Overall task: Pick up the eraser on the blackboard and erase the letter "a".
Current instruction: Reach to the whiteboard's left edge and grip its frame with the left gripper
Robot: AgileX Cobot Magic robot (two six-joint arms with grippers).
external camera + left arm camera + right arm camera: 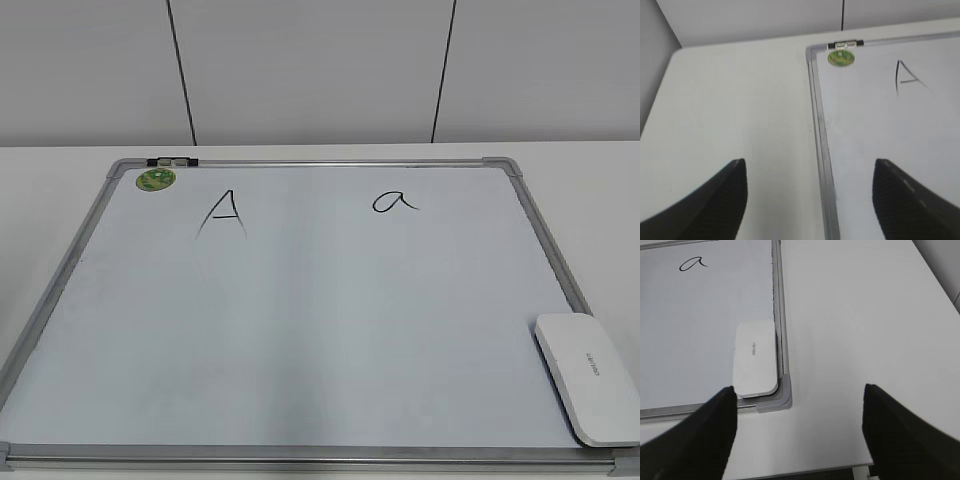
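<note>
The white blackboard point(300, 330) with a silver-grey frame lies flat on the table. The small cursive letter "a" point(394, 202) is written at its upper right and also shows in the right wrist view point(692, 263). The flat white eraser point(590, 375) lies on the board's near right corner, against the frame; it also shows in the right wrist view point(756, 358). My right gripper point(798, 427) is open and empty, above the table just off that corner. My left gripper point(810, 197) is open and empty, above the board's left frame edge point(821, 150). Neither gripper shows in the exterior view.
A larger capital "A" point(224, 213) is drawn at the board's upper left, beside a round green sticker point(156, 179) and a small clip point(172, 161) on the top frame. White table point(865, 330) surrounds the board; its near edge point(805, 471) shows below my right gripper.
</note>
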